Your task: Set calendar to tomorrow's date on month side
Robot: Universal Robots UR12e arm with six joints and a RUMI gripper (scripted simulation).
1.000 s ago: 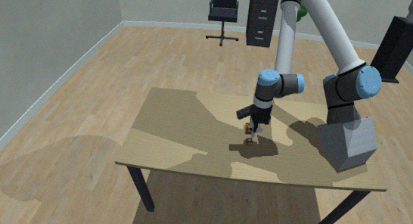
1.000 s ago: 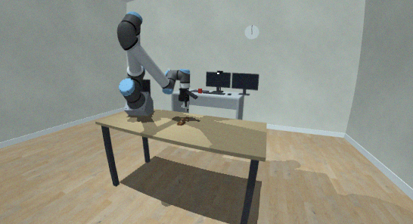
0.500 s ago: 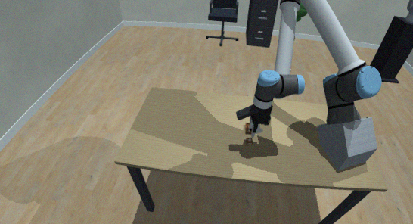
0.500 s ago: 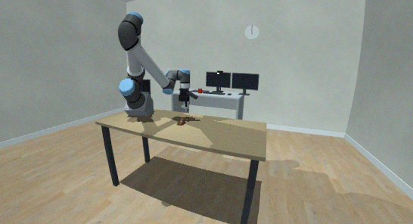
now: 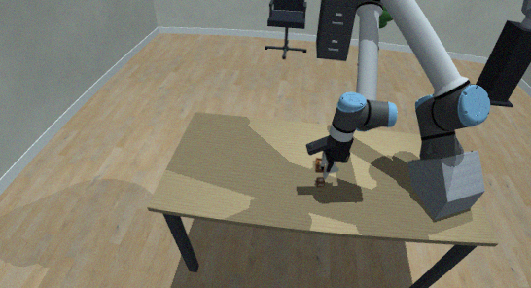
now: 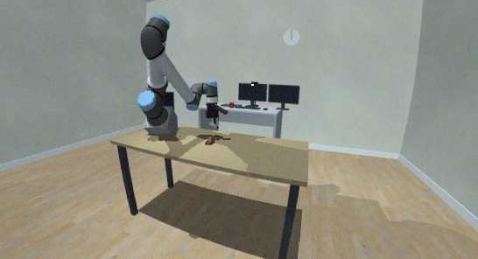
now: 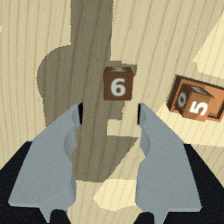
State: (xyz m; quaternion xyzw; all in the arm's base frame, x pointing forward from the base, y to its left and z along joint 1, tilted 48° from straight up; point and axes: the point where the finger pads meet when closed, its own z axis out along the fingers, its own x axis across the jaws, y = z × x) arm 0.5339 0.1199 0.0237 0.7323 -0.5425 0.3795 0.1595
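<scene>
In the wrist view a brown cube [image 7: 118, 84] with a white 6 on its top face lies on the table, just ahead of my fingers and below them. To its right a second brown cube [image 7: 199, 106] with a white 5 sits tilted in a brown tray [image 7: 176, 94]. My gripper [image 7: 110, 104] [image 5: 331, 169] [image 6: 214, 127] hangs above the table with its fingers partly apart and nothing between them. In the top view two small brown pieces [image 5: 319, 162] [image 5: 320, 182] show beside and below the fingers; I cannot tell which is which.
The wooden table [image 5: 219, 183] [image 6: 263, 160] carries the robot's grey base [image 5: 447, 183] at its right end. An office chair [image 5: 287, 18] and a dark cabinet [image 5: 336, 22] stand far behind. A desk with monitors [image 6: 267, 94] stands by the wall.
</scene>
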